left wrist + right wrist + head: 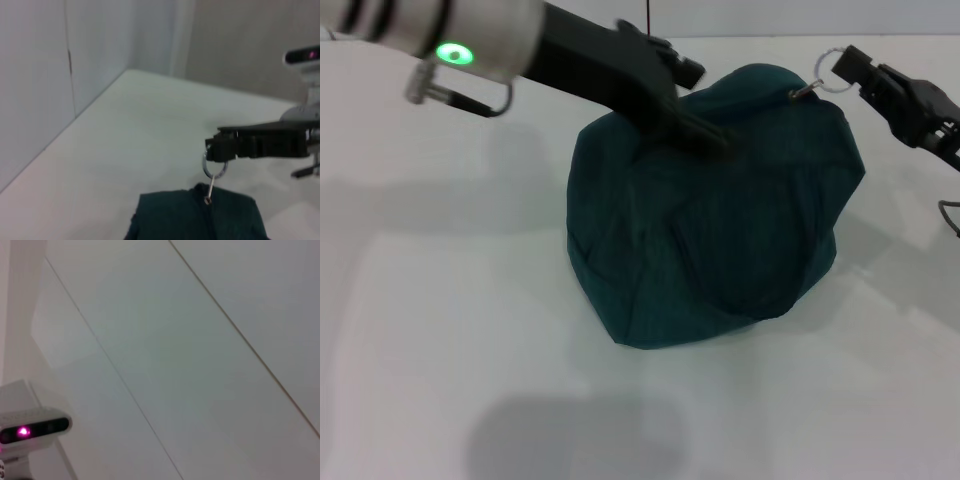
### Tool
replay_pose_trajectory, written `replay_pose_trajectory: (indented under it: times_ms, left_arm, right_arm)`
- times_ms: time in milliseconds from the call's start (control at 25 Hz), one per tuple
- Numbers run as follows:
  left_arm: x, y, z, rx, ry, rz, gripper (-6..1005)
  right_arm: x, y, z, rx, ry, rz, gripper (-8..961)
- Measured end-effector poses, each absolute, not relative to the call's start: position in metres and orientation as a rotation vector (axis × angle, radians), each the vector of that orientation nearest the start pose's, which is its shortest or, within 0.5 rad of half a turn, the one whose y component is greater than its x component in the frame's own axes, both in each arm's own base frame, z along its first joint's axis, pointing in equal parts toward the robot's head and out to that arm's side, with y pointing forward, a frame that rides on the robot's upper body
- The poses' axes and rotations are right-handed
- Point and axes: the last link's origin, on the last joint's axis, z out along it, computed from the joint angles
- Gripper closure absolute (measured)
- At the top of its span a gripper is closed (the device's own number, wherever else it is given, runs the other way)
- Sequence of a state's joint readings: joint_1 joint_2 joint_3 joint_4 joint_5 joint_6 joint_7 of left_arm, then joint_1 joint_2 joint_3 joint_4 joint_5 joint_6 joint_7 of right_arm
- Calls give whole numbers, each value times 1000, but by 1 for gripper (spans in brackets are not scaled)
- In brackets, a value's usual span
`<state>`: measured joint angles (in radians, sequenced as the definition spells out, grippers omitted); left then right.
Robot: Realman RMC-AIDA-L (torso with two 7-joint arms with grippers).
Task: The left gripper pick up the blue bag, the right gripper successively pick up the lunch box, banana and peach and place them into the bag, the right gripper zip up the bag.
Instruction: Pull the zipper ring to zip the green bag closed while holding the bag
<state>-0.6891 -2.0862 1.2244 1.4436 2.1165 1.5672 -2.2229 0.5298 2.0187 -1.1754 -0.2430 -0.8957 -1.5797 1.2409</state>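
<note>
The left gripper (715, 135) is reaching for the top fabric of the blue bag (720, 230), probably to brace it against the zipper's pull. The right gripper (847, 66) is clamping the ring pull (827, 78) at the bag's far right top, apparently finishing the zip. The bag is sitting mid-table (440, 300), with open room all around and no food showing.
</note>
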Motion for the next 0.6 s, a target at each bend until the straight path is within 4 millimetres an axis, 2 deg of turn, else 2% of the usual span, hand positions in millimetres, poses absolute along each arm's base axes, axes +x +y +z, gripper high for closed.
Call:
replay_pose_trajectory:
  times_ms: [80, 200, 480, 600]
  left_arm:
    - [-65, 357, 12, -2915, -312, -147, 116]
    - [-61, 359, 6, -2905, -288, -110, 126]
    - [-72, 362, 2, -2859, -277, -65, 150]
    - [-77, 362, 3, -2848, -255, -77, 245]
  right_arm:
    - [233, 336, 5, -2221, 799, 1524, 920]
    - [232, 337, 5, -2225, 795, 1523, 919]
    - [232, 339, 5, -2222, 796, 1518, 916]
    - [233, 340, 5, -2219, 804, 1504, 915]
